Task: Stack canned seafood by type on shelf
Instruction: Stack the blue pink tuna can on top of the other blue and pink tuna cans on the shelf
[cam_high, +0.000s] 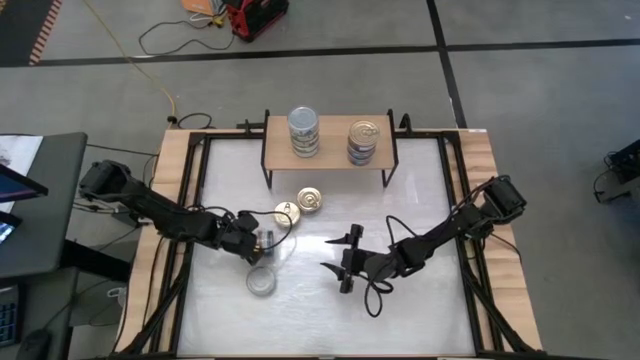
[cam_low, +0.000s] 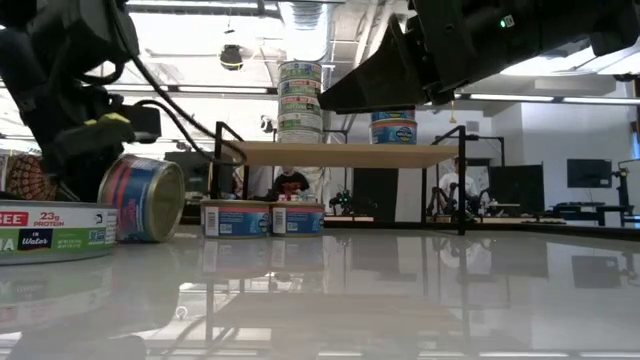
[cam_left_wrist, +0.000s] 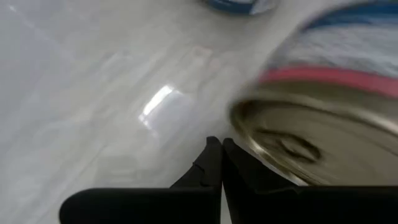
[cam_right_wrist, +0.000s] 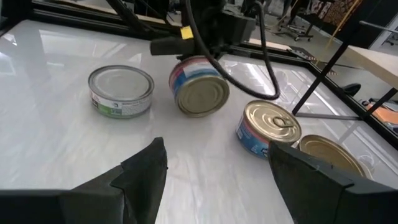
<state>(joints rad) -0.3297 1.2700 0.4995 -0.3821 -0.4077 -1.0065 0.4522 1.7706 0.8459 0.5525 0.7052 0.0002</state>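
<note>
My left gripper (cam_left_wrist: 221, 152) is shut beside a red-and-blue tin (cam_right_wrist: 199, 87) that stands tipped on the table left of centre (cam_high: 266, 240). My right gripper (cam_right_wrist: 217, 155) is open and hovers right of it (cam_high: 345, 258), touching nothing. A silver-lidded, green-labelled tin (cam_high: 262, 281) sits flat near the tipped one. Two gold-lidded tins (cam_high: 311, 200) (cam_high: 287, 212) rest flat in front of the shelf (cam_high: 330, 157). The wooden shelf carries a tall stack of silver-lidded tins (cam_high: 304, 130) on its left and a shorter gold-lidded stack (cam_high: 363, 140) on its right. My left gripper comes from above, slanting down, and the outer side of one shut finger (cam_left_wrist: 239, 165) lies against the rim (cam_left_wrist: 258, 152) of the tipped tin's flat end. The tin leans on its lower edge (cam_low: 140, 238) on the table, with that end facing the table's left.
The shelf's thin black legs (cam_low: 218, 175) stand at the table's far side. A black frame rail runs around the white tabletop (cam_high: 430, 300). The tabletop's near and right parts hold no tins. Cables hang from both arms.
</note>
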